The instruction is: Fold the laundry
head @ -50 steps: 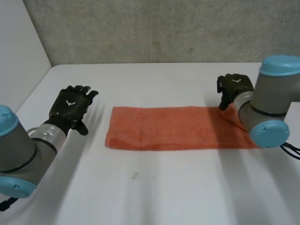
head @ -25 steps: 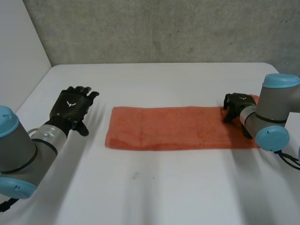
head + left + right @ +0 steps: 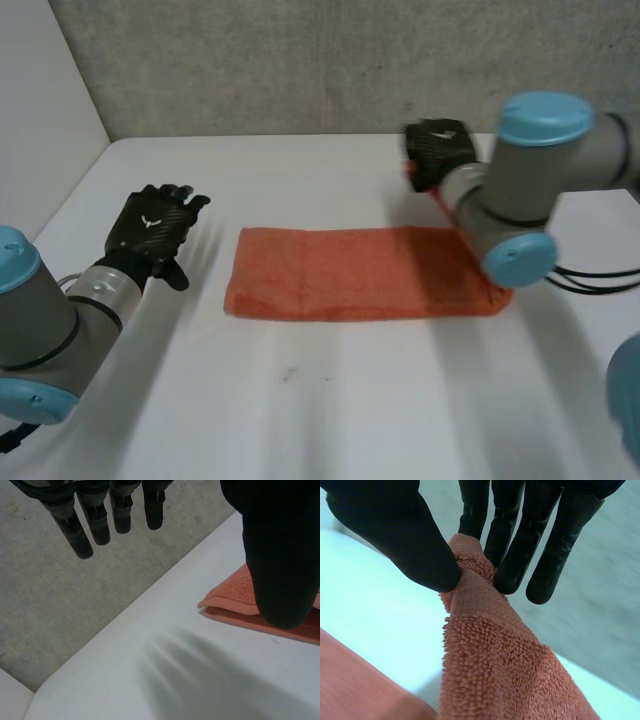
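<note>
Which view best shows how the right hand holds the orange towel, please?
The right wrist view: the right hand pinches the towel between thumb and fingers. The head view gives the hand's back above the raised end; the left wrist view, the other end.

Left hand (image 3: 152,232) low, straight-fingered; right hand (image 3: 440,150) aloft, thumb-to-finger pinch.
</note>
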Robot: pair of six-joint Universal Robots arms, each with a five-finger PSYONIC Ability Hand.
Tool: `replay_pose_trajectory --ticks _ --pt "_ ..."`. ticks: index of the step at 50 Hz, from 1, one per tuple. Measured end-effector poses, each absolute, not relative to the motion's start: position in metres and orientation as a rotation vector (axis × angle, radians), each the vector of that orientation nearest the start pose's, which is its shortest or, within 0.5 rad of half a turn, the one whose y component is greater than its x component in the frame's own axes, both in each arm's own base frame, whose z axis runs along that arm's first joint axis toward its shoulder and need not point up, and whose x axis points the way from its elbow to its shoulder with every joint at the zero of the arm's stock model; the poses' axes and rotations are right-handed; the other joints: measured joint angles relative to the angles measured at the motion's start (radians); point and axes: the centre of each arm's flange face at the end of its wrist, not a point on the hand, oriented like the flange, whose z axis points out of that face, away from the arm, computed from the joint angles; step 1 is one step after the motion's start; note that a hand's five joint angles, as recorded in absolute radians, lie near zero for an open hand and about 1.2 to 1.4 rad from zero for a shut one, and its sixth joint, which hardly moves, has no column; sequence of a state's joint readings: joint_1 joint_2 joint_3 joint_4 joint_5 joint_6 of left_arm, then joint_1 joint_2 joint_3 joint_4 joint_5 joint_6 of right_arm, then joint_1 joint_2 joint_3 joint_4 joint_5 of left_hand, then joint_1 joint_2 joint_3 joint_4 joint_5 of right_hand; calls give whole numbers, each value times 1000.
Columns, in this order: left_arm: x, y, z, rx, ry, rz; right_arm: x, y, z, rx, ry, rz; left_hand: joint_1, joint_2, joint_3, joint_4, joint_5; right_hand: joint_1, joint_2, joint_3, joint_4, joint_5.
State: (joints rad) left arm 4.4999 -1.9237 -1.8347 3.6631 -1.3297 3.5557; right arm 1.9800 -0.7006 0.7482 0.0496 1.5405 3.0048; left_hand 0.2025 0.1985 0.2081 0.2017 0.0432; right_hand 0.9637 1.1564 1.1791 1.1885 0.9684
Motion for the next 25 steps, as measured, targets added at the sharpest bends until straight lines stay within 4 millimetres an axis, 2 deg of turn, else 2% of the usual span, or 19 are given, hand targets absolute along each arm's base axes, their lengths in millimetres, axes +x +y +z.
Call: replay_pose_trajectory --ticks 1,2,6,8,10,12,13,15,16,17,18,19,22,25 --pt "-221 -299 164 964 2146 -2144 332 -376 211 -655 2044 -1951 0 0 0 0 0 0 0 0 0 0" --pt "-220 -300 164 961 2146 -2143 363 -349 218 -728 1948 -1917 0 0 0 0 0 0 0 0 0 1" --pt "-220 -300 164 957 2145 -2143 400 -311 216 -831 1836 -1845 0 0 0 0 0 0 0 0 0 2" --pt "-219 -300 165 954 2143 -2143 429 -276 201 -937 1750 -1748 0 0 0 0 0 0 0 0 0 3" --pt "-219 -300 165 952 2141 -2144 445 -252 184 -1007 1707 -1672 -5 -4 -5 -5 0 0 0 0 0 3" --pt "-219 -300 165 951 2141 -2144 454 -238 172 -1051 1686 -1620 -6 -5 -6 -6 0 -10 -22 -31 -34 -15" --pt "-219 -300 165 951 2141 -2144 460 -225 159 -1088 1676 -1572 -6 -5 -6 -6 0 -137 -194 -193 -200 -155" --pt "-219 -300 165 951 2141 -2144 462 -220 154 -1101 1674 -1554 -6 -5 -6 -6 0 -184 -249 -265 -254 -205" --pt "-219 -300 165 953 2142 -2144 465 -211 143 -1127 1682 -1517 -6 -5 -6 -6 0 -458 -526 -537 -545 -491" --pt "-220 -299 165 954 2142 -2143 466 -209 141 -1133 1687 -1509 -6 -5 -6 -6 0 -622 -717 -728 -736 -683" --pt "-220 -299 165 957 2143 -2144 464 -208 138 -1135 1709 -1505 -6 -5 -6 -6 0 -622 -717 -728 -736 -683" --pt "-220 -299 165 958 2144 -2143 462 -209 139 -1130 1724 -1511 -6 -5 -6 -6 0 -736 -886 -907 -916 -858" --pt "-221 -297 164 964 2148 -2143 454 -216 145 -1105 1786 -1543 -6 -5 -6 -6 0 -763 -942 -971 -962 -909" --pt "-222 -296 163 971 2151 -2142 437 -230 156 -1058 1874 -1590 -6 -5 -6 -6 0 -763 -943 -972 -962 -910"
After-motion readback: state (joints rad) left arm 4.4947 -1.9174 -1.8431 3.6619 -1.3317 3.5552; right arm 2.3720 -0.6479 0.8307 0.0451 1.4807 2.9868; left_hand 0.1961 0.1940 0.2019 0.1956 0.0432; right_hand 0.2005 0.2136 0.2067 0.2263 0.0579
